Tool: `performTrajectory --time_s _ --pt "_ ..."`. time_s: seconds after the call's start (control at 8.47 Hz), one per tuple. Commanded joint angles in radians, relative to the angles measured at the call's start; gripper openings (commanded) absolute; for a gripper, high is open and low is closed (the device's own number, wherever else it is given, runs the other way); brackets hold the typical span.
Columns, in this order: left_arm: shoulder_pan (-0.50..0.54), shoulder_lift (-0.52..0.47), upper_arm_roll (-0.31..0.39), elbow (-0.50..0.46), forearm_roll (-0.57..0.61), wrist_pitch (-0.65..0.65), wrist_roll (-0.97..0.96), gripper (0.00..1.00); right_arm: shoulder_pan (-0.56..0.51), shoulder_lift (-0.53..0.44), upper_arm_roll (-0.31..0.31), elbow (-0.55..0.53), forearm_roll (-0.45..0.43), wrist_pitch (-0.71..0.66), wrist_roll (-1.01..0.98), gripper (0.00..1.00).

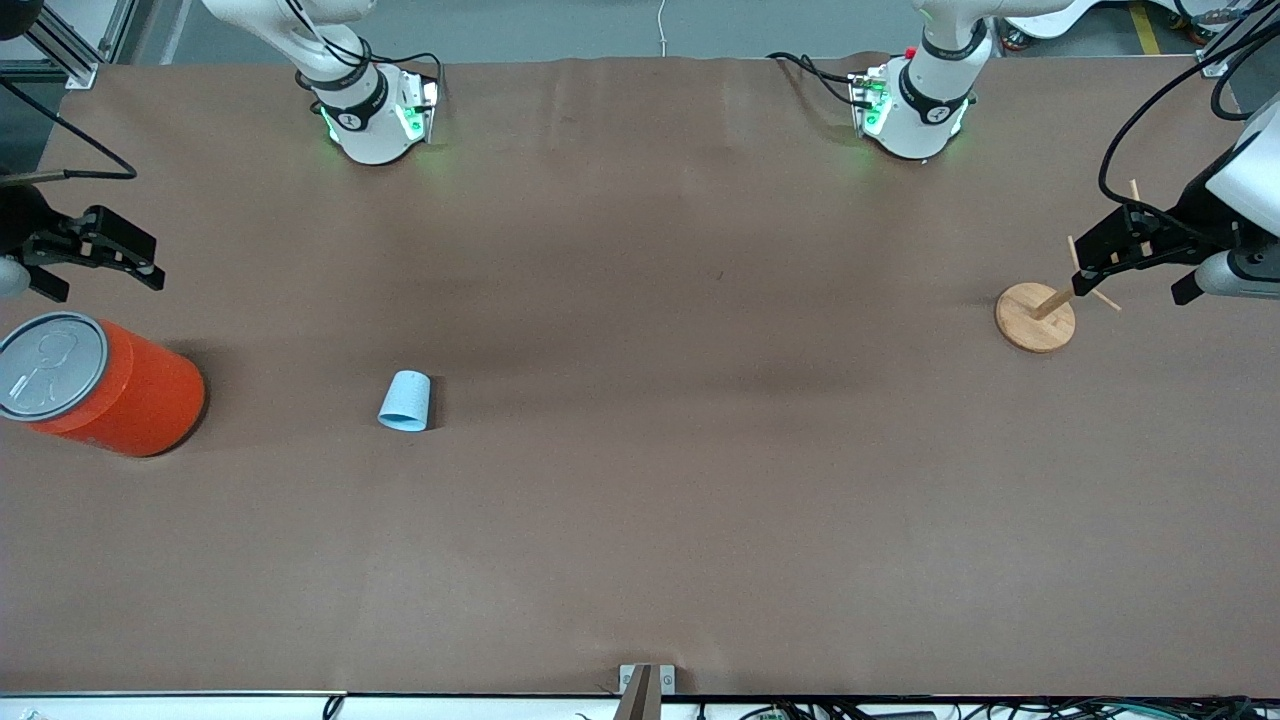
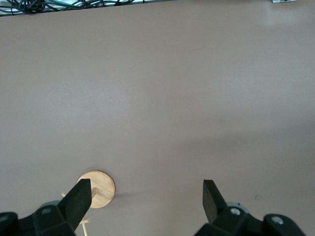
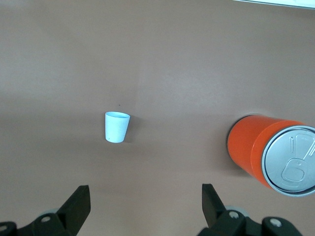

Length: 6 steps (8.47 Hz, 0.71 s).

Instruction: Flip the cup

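An orange canister (image 1: 110,385) with a grey lid (image 1: 50,365) stands on the brown bench (image 1: 640,500) at the right arm's end, while a round wooden base (image 1: 1035,317) carrying an upright peg stand with thin crosswise sticks (image 1: 1095,290) sits toward the left arm's end.

Cup (image 1: 405,401) on table (image 1: 640,520) — orange canister (image 1: 105,384) beside, grippers (image 1: 100,255) (image 1: 1110,255) raised
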Motion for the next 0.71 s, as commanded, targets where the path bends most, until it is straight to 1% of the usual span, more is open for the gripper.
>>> performTrajectory --time_s 0.0,0.59 --pt "0.004 0.0 -0.003 0.01 0.017 -0.007 0.011 1.0 0.002 0.003 0.001 0.013 -0.004 -0.01 -0.011 1.0" --pt "0.001 0.0 -0.003 0.005 0.015 -0.008 0.009 1.0 -0.004 0.006 0.001 0.007 -0.004 -0.007 -0.02 1.0"
